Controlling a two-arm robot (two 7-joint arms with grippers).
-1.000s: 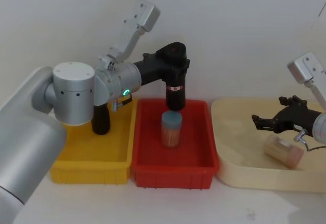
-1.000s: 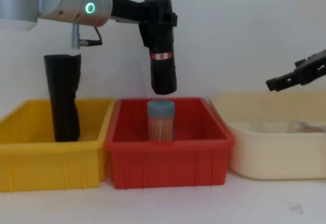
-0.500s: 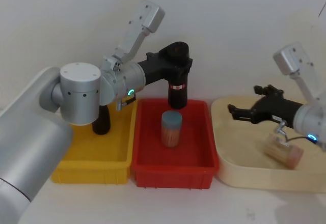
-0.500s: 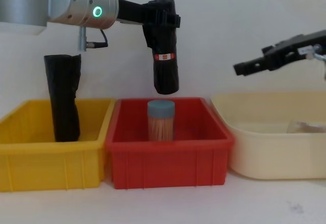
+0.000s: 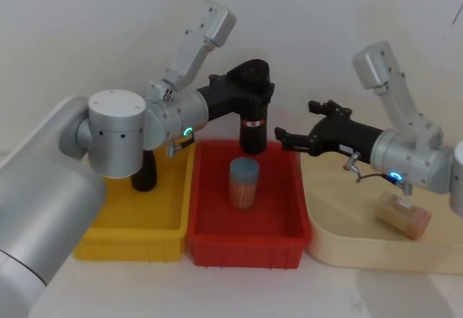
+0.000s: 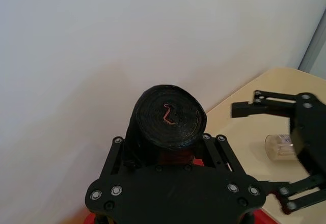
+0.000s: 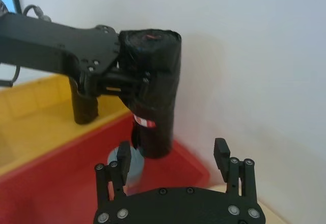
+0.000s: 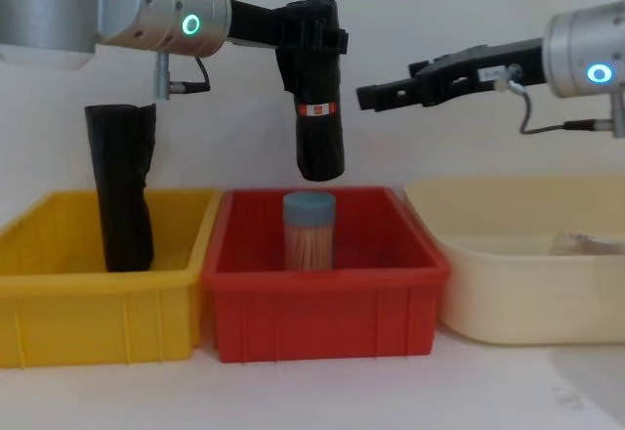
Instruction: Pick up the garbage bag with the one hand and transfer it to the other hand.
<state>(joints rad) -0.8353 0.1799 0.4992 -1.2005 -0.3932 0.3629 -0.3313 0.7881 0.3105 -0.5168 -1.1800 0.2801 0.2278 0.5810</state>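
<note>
A black rolled garbage bag (image 5: 253,126) (image 8: 318,122) hangs upright above the red bin (image 5: 246,249). The one hand, my left gripper (image 5: 250,90) (image 8: 311,34) with the green ring light, is shut on its upper end. In the left wrist view the roll's end (image 6: 170,117) sits between the jaws. The other hand, my right gripper (image 5: 294,121) (image 8: 386,83) with the blue light, is open and level with the roll. It is a short gap to the roll's right, not touching. In the right wrist view the roll (image 7: 153,96) stands ahead of the open right gripper (image 7: 172,147).
A blue-lidded jar of toothpicks (image 5: 243,183) stands in the red bin under the roll. A second black roll (image 5: 143,173) stands in the yellow bin (image 5: 130,235) at left. A clear jar (image 5: 403,217) lies in the cream tray (image 5: 325,246) at right.
My right gripper has swung left from over the cream tray to just beside the held roll. The left gripper still holds the roll at the same height, nearly still.
</note>
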